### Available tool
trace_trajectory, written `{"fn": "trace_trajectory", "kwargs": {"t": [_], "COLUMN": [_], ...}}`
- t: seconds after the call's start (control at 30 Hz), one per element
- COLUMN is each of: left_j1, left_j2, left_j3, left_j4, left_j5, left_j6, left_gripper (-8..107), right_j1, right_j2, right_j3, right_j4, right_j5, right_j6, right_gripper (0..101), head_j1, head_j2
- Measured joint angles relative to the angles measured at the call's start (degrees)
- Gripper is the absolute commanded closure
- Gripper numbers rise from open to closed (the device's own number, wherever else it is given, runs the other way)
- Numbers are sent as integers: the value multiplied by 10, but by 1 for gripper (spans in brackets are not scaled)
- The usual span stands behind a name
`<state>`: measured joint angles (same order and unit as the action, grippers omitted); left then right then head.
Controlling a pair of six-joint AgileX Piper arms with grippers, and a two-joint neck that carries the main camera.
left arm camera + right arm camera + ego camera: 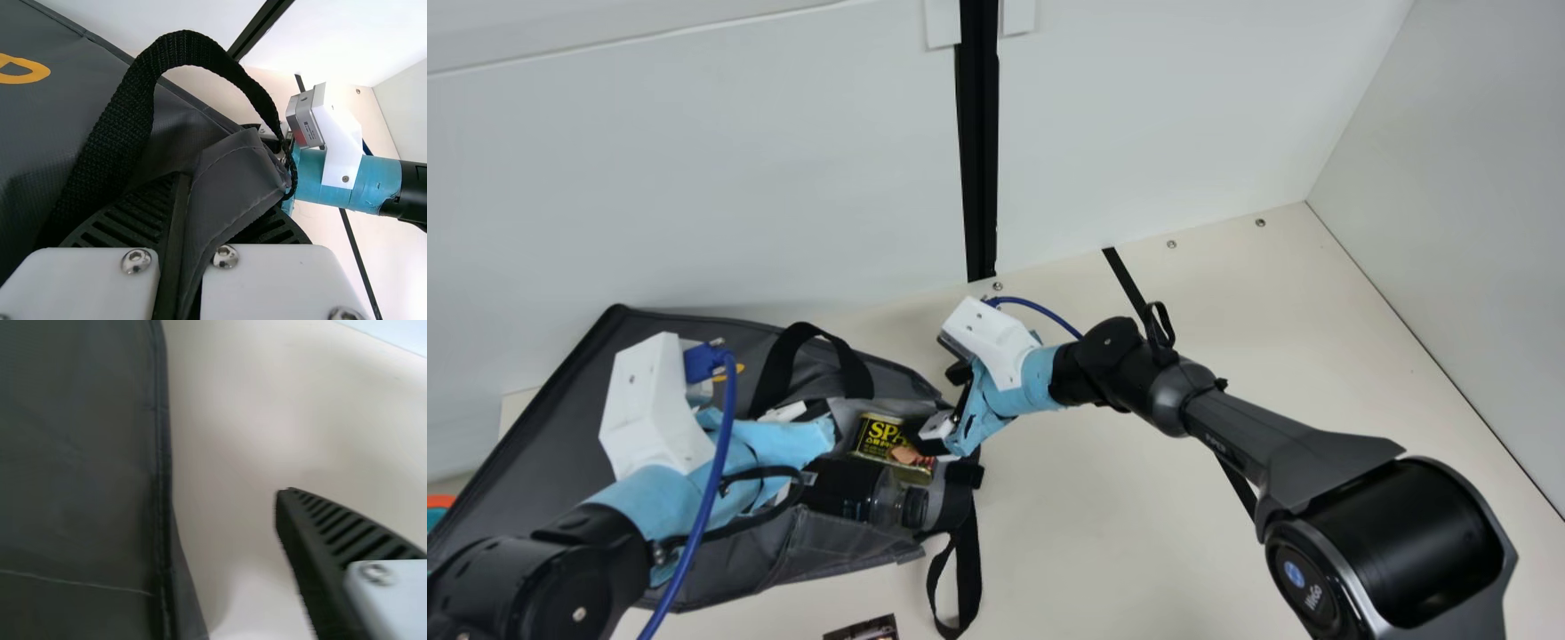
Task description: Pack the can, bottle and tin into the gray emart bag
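Observation:
The gray bag (543, 427) lies on its side at the left, its mouth to the right. In the mouth are the yellow-black tin (882, 437) and, beside it, a clear bottle (887, 500) with a dark cap. My left gripper (791, 443) is at the bag's opening; in the left wrist view my left gripper (183, 233) is shut on a fold of the gray bag (223, 180). At the bag's right rim, by the tin, is my right gripper (929, 434). In the right wrist view my right gripper stands open, one finger (333, 547) outside the bag wall (80, 473).
A black strap handle (809, 342) arches over the bag's back side, and another strap (967, 569) trails on the table (1103, 551). A small dark printed item (867, 628) lies at the front edge. White panels (694, 178) stand behind.

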<state>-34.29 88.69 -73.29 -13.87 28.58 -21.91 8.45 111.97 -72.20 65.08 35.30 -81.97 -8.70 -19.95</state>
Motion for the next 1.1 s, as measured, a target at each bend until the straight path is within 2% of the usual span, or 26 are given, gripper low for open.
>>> {"fn": "trace_trajectory", "kwargs": {"t": [0.2, 0.23, 0.7, 1.1], "left_j1": [0, 0, 0, 1], "left_j2": [0, 0, 0, 0], "left_j3": [0, 0, 0, 0], "left_j4": [0, 0, 0, -3], "left_j5": [0, 0, 0, 0], "left_j6": [0, 0, 0, 4], "left_gripper": [89, 89, 89, 89], "right_j1": [-4, -6, -37, -74], "right_j2": [2, 2, -9, -44], "right_j3": [-3, -3, -1, 13], "right_j4": [1, 1, -12, 7], "right_j5": [23, 26, 88, 168], "right_j6": [18, 21, 96, 131], "right_gripper": [97, 101, 101, 101], "head_j1": [1, 1, 0, 0], "head_j2": [0, 0, 1, 0]}}
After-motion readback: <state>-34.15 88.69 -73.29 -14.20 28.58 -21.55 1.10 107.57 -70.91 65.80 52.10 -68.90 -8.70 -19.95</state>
